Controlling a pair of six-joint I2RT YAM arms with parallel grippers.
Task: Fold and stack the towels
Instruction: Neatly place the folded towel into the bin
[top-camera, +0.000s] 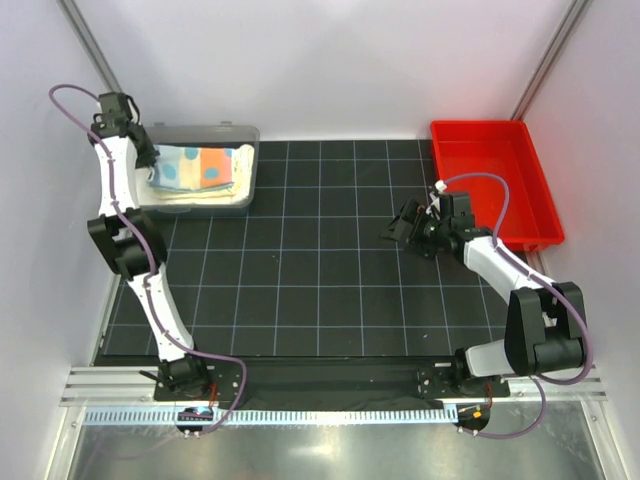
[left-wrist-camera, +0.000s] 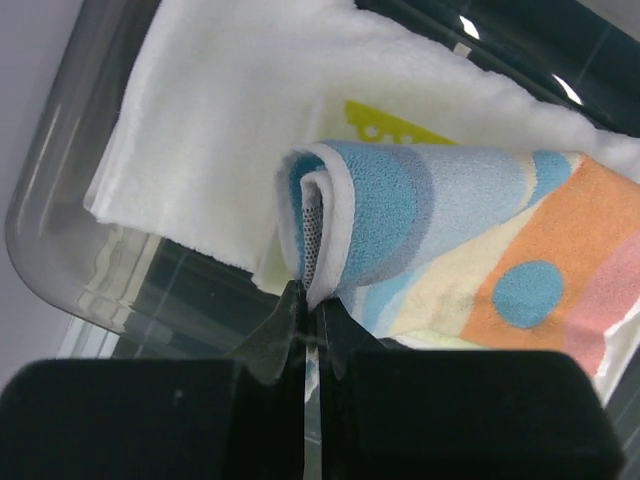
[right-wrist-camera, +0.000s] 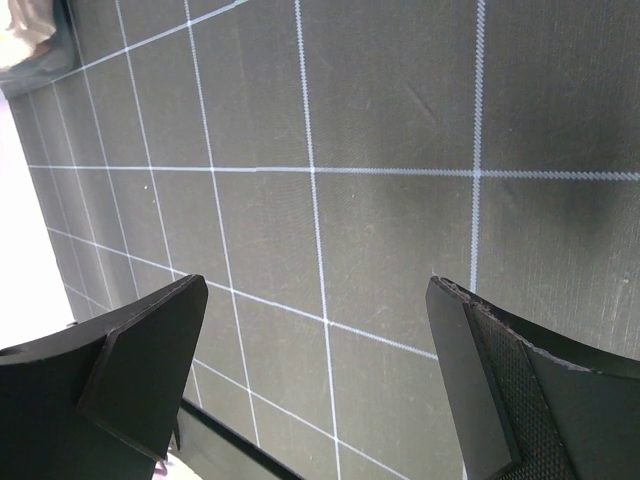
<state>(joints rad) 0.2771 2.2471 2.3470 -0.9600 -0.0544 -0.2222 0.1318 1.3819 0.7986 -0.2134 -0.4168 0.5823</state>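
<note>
A black gridded mat (top-camera: 320, 290) covers most of the surface and fills the middle of the top view. A red tray (top-camera: 490, 180) sits at the upper right of that frame, just off the mat's corner. A clear plastic bin (top-camera: 205, 130) stands at the upper left, at the mat's far corner, and the towels lie stacked inside it.

In the left wrist view, the white towel (left-wrist-camera: 240, 120) is the biggest cloth. It spreads across the upper left of the frame, and its edge runs near the bin's curved wall. The light-blue towel (left-wrist-camera: 470, 200), with darker blue dots and orange and pink patches, lies on top of it and reaches to the right edge. A small part of a yellow patterned towel (left-wrist-camera: 400, 125) shows between the two.

The left pincer (left-wrist-camera: 305, 300) is at the bin's left side, at the bottom centre of its wrist view. Its jaws are pressed together on the light-blue towel's white hem, which curls up in a roll at their tip.

The right pincer (right-wrist-camera: 315, 285) hangs over bare mat right of centre in the top view, just left of the red tray. Its fingers (right-wrist-camera: 150, 350) are spread wide with nothing between them.
</note>
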